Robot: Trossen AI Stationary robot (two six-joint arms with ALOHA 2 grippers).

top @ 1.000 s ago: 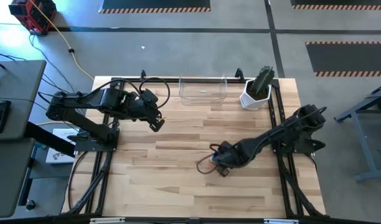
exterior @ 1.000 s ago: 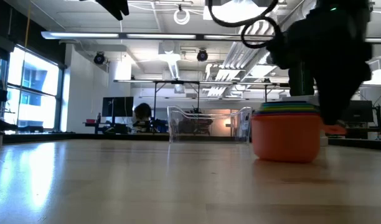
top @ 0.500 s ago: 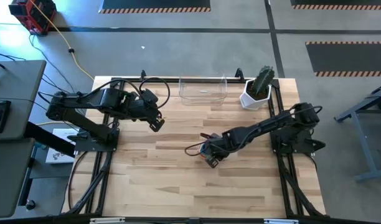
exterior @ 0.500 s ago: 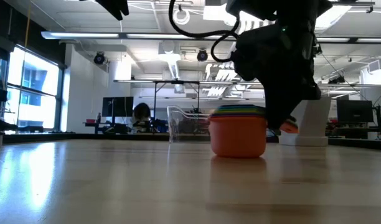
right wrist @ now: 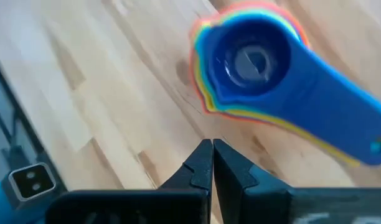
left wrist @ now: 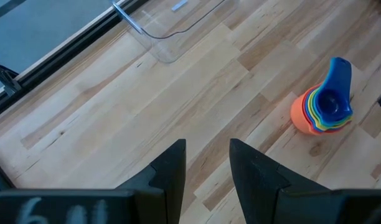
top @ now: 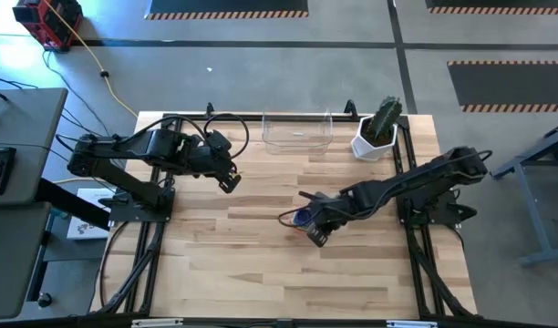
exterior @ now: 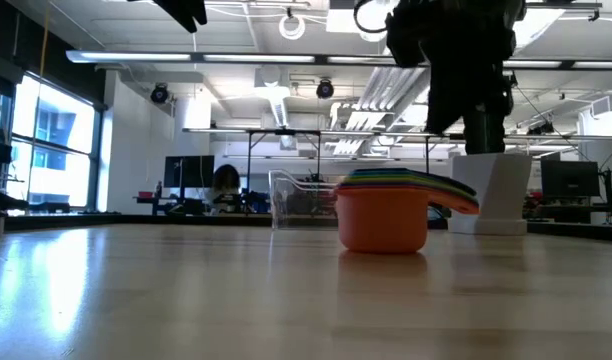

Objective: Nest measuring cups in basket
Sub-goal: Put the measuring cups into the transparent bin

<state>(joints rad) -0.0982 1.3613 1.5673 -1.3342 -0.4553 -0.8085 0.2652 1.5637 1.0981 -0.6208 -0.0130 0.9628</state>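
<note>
The measuring cups (top: pixel 302 219) stand nested in one stack on the bare table, near its middle. The orange cup (exterior: pixel 383 218) is outermost and rests on its base; the blue cup (right wrist: pixel 253 62) is innermost. Their handles (exterior: pixel 456 195) fan out to one side. My right gripper (top: pixel 315 233) hovers shut above the handles (exterior: pixel 481 130), touching nothing. My left gripper (top: pixel 230 180) waits open and raised over the table's left half. The clear basket (top: pixel 297 135) sits at the far edge, with no cup in it.
A white pot with a green cactus (top: pixel 377 132) stands just right of the basket (exterior: pixel 336 200) at the far edge. Bare wood lies between the stack (left wrist: pixel 321 112) and the basket (left wrist: pixel 159 25). Black frame rails run along the table's left and right sides.
My right gripper moved toward the table's left and far edge, and the cup stack slid with it across the wood, staying upright. In the last half second the gripper rose clear of the handles, and the stack stayed put.
</note>
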